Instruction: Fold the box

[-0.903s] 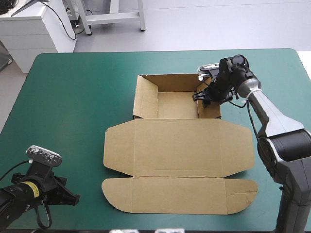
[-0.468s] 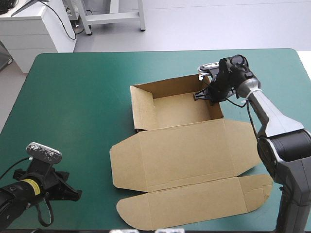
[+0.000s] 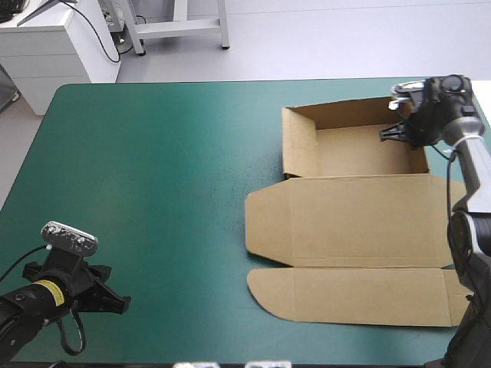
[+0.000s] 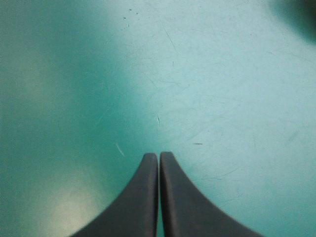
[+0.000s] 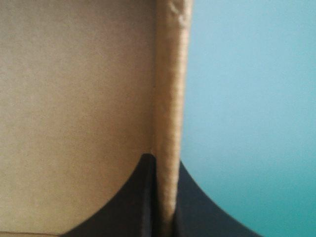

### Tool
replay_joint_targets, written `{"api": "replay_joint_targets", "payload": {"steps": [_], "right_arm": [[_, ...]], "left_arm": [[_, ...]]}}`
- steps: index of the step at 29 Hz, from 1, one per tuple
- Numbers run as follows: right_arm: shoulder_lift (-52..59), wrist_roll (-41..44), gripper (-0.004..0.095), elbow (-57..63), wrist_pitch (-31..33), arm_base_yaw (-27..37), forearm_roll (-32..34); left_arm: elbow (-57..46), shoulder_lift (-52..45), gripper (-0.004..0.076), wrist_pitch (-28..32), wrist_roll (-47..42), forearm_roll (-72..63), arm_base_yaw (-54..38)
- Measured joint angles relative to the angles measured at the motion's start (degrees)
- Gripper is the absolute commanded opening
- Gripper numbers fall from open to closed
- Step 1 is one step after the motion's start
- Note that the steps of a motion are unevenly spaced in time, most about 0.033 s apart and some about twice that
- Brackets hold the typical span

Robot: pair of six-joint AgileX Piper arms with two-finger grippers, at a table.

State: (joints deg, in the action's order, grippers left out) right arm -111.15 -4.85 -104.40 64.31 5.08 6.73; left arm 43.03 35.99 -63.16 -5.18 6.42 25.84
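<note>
The brown box (image 3: 349,230) lies at the table's right side as an open tray with raised walls at the far end and its lid flat toward the near edge. My right gripper (image 3: 400,132) is shut on the tray's right wall, near its far corner. In the right wrist view that wall's edge (image 5: 170,98) runs up between the black fingers (image 5: 143,192), with the tray's inside on one side and teal-green cover on the other. My left gripper (image 3: 107,295) rests shut near the table's near left corner, far from the box; only cover lies ahead of its fingers (image 4: 159,163).
The lid's front flap (image 3: 353,295) reaches close to the table's near right edge. The teal-green cover (image 3: 153,176) spreads bare over the left half of the table.
My right gripper has pulled the box to the right across the table, from the middle to the right side. The box turned slightly on the way and now lies square. The left arm barely moved.
</note>
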Motion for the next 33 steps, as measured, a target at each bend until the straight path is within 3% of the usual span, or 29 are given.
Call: {"api": "replay_joint_targets", "payload": {"steps": [9,17,21,27,29,33], "right_arm": [[0.0,-0.45,-0.0021,0.0,-3.45,15.77,0.16],[-0.05,-1.79,-0.0004,0.0,-5.0,20.19,0.31],[-0.05,-2.12,0.0177,0.0,-5.66,20.32,0.31],[-0.05,-2.38,0.0714,0.0,-6.35,20.45,1.14],[-0.05,-2.38,0.0773,0.0,-6.43,20.45,1.19],[-0.05,-2.45,0.0763,0.0,-6.43,20.45,1.01]], "left_arm": [[0.0,0.0,-0.0008,0.0,0.1,0.0,0.0],[0.0,0.0,-0.0008,0.0,0.1,0.0,0.0],[0.0,0.0,-0.0008,-0.06,0.23,1.17,0.0],[0.0,0.0,-0.0008,-1.59,0.29,2.72,0.0],[0.0,0.0,-0.0008,-1.75,0.29,2.74,0.0],[0.0,0.0,-0.0008,-1.49,0.29,2.79,0.0]]}}
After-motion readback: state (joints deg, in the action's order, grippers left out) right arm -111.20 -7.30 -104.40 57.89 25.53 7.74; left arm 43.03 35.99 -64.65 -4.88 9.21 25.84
